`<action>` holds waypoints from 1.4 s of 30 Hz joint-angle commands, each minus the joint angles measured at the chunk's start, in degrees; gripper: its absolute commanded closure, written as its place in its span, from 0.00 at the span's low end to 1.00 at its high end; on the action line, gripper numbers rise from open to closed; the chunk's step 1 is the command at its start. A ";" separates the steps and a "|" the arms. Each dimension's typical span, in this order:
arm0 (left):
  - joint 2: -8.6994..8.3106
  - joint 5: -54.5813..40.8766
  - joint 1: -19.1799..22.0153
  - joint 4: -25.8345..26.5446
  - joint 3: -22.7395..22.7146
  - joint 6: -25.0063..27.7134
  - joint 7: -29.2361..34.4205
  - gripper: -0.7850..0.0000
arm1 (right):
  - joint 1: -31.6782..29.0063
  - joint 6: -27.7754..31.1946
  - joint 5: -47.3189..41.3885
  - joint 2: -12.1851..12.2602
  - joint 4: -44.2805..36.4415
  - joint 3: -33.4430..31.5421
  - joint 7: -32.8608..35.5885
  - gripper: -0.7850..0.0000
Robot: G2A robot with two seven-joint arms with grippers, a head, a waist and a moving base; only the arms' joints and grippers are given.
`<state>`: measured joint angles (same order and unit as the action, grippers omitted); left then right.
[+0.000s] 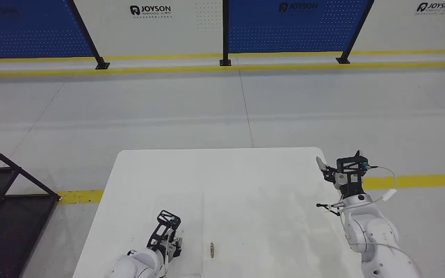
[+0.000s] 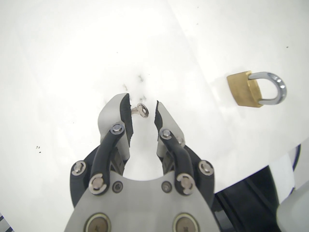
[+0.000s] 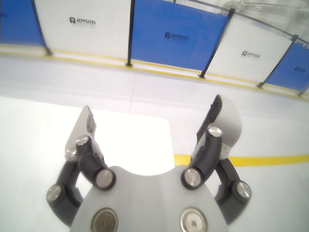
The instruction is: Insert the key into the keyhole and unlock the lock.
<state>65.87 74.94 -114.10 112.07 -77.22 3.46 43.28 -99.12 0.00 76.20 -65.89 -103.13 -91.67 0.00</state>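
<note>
Key [image 2: 141, 110]: one. Padlock [image 2: 248, 90]: one, with single shackle [image 2: 277, 88]. Loose items on surface [image 1: 229, 187]: two in all. Surface: one. Left end effector [image 2: 142, 99]: one. Right end effector [image 3: 152, 102]: one. Fingers [image 2: 169, 121] per end effector: two. Fence posts [image 1: 225, 31] behind surface, top view: three.

The top camera looks down on the tabletop [image 1: 243, 194]; the left wrist camera sits close above it, and the right wrist camera faces the fence [image 3: 178, 34].

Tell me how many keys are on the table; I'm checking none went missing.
1. The key lies on the table inside the open left gripper, apart from the padlock.
</note>
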 commanded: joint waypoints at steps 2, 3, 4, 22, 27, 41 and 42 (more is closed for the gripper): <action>0.03 0.66 0.72 -0.54 0.56 -0.41 0.11 0.68 | 0.00 0.00 0.00 0.00 0.00 0.00 0.00 0.00; 0.03 0.79 0.86 -0.64 0.71 -0.52 0.15 0.69 | 0.00 0.00 0.00 0.00 0.00 0.00 0.00 0.00; 0.04 0.81 0.96 -0.71 0.82 -0.62 0.17 0.73 | 0.00 0.00 0.00 0.00 0.00 0.00 0.00 0.00; -0.21 1.88 0.87 -0.01 0.65 -1.05 0.19 1.00 | 0.00 0.00 0.00 0.00 0.00 0.00 0.00 0.00; -0.31 2.34 0.53 0.90 0.23 -1.42 0.16 1.00 | 0.00 0.00 0.00 0.00 0.00 0.00 0.00 0.00; -0.89 -4.39 -7.97 8.59 -8.58 0.39 -16.41 1.00 | 0.00 0.00 0.00 0.00 0.00 0.00 0.00 0.00; -0.96 -5.27 -9.19 9.12 -9.87 1.58 -19.79 1.00 | 0.00 0.00 0.00 0.00 0.00 0.00 0.00 0.00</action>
<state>64.99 70.93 -121.76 120.58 -85.61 3.42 28.19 -99.12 0.00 76.20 -65.89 -103.13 -91.67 0.00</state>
